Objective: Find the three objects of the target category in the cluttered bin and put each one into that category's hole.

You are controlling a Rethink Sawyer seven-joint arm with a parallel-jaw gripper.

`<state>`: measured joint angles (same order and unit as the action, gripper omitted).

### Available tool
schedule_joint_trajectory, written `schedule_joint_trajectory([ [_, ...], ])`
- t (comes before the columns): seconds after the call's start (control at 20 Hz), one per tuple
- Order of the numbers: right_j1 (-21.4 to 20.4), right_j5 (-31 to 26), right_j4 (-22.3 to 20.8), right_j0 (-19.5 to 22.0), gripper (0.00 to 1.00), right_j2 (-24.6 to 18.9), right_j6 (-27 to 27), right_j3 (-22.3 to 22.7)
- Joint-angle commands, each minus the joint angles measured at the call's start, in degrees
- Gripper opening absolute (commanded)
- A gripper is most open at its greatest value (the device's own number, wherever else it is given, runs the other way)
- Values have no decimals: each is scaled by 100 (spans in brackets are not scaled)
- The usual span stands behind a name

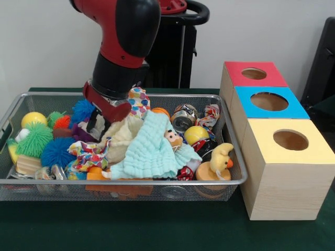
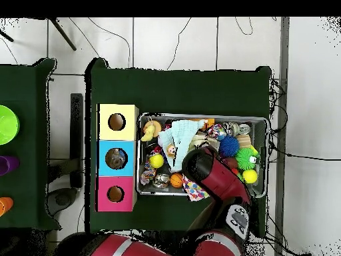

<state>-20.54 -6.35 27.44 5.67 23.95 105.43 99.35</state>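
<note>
The wire mesh bin point(image 1: 131, 183) is full of clutter; in the overhead view its rim point(image 2: 268, 157) shows too. Wrinkly see-through plastic pieces point(image 1: 49, 172) lie at its near left corner, and show in the overhead view point(image 2: 233, 128). The blue-topped box's hole point(image 1: 269, 101) is to the right of the bin; from above something pale shows inside it point(image 2: 116, 159). My gripper point(image 1: 97, 124) is down in the bin's left half among cloths and spiky balls, well behind the plastic pieces. The arm point(image 2: 210, 175) hides it from above.
A mint cloth point(image 1: 152, 151), crushed cans point(image 1: 183, 117), a yellow duck toy point(image 1: 220, 157), green point(image 1: 34, 141) and blue point(image 1: 55, 151) spiky balls and yellow balls fill the bin. The red-topped point(image 1: 254, 73) and yellow-topped point(image 1: 290, 140) boxes flank the blue one.
</note>
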Motion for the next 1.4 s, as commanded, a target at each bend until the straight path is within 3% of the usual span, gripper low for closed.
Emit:
schedule_joint_trajectory([
  [0.05, 94, -872, 183, -44, 0, -133, 1085, -616],
  [0.4, -46, -1120, 121, -84, 0, -56, 1089, -611],
  [0.85, -82, -1907, 65, -352, 0, 408, 1216, -999],
  [1.4, -167, -2303, 39, -663, 0, 812, 1355, -1168],
])
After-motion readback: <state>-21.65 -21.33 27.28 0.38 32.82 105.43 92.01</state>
